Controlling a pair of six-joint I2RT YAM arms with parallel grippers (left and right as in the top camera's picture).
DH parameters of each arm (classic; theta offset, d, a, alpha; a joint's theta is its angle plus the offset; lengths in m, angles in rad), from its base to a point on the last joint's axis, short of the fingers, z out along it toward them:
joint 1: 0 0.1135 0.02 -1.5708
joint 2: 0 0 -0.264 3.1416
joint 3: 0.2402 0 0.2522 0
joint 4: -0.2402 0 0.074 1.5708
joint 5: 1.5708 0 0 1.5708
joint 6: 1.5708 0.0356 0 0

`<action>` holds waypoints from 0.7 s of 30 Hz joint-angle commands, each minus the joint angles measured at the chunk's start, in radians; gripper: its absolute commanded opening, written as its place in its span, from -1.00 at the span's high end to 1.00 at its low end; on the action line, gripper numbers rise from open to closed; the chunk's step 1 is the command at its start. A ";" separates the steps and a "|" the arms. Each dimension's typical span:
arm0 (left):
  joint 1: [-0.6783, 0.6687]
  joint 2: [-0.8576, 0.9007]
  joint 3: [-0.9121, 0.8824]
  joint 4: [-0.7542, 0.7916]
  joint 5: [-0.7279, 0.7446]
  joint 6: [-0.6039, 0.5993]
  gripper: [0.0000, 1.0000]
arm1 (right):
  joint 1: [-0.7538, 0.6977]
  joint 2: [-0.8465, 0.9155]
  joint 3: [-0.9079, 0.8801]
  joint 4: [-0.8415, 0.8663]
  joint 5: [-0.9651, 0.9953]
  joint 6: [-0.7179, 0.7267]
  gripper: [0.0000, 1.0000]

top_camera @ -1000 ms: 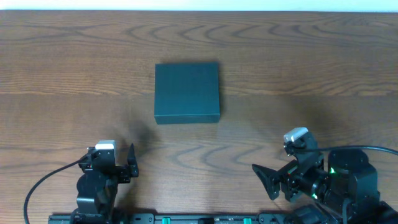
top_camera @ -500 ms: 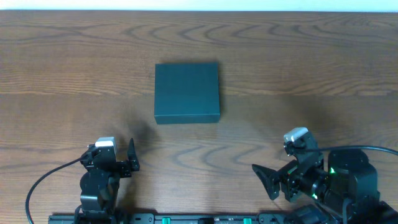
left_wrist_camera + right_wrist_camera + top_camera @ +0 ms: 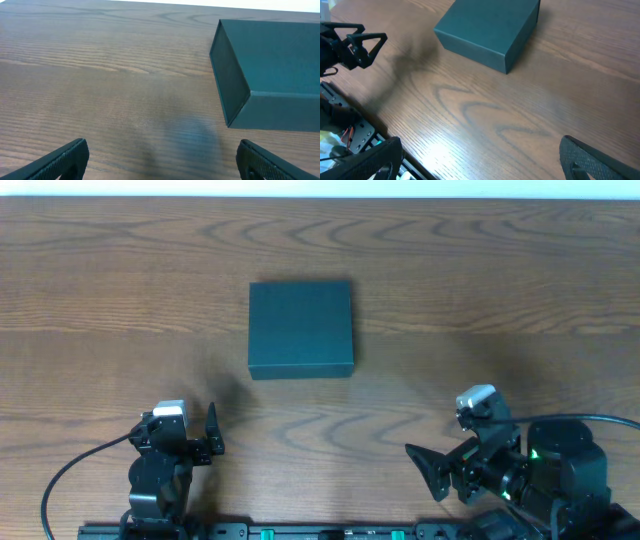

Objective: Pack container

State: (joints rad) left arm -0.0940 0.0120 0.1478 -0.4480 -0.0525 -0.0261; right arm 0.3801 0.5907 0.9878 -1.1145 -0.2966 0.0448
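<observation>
The container (image 3: 300, 328) is a dark teal square box with its lid closed, lying flat on the wooden table at centre back. It also shows in the left wrist view (image 3: 270, 75) and the right wrist view (image 3: 490, 27). My left gripper (image 3: 205, 438) is open and empty near the front left, well short of the box; its fingers frame bare wood (image 3: 162, 157). My right gripper (image 3: 432, 470) is open and empty at the front right, pointing left over bare wood (image 3: 480, 152).
The wooden table (image 3: 480, 300) fills the view. A rail with cables and electronics (image 3: 345, 135) runs along the front edge. The left arm (image 3: 355, 45) shows in the right wrist view. No snack packets are in view.
The left gripper has shifted very slightly near the front edge. The container and the right arm have not moved.
</observation>
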 commanded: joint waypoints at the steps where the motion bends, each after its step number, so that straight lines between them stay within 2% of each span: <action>1: 0.004 -0.007 -0.020 0.003 -0.010 -0.004 -0.91 | 0.000 -0.002 0.010 -0.002 -0.007 0.010 -0.99; 9: 0.004 -0.007 -0.020 0.003 -0.010 -0.004 -0.91 | 0.000 -0.002 0.010 -0.002 -0.007 0.010 -0.98; 13: 0.004 -0.007 -0.020 0.003 -0.010 -0.004 -0.91 | -0.001 -0.005 -0.005 0.030 0.096 -0.131 -0.99; 17: 0.004 -0.007 -0.020 0.003 -0.010 -0.004 -0.91 | -0.039 -0.105 -0.137 0.150 0.153 -0.232 -0.98; 21: 0.004 -0.007 -0.020 0.003 -0.010 -0.004 -0.91 | -0.074 -0.267 -0.317 0.243 0.191 -0.241 -0.99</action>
State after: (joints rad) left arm -0.0940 0.0120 0.1471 -0.4446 -0.0525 -0.0261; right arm 0.3290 0.4076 0.7609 -0.8932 -0.1577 -0.1471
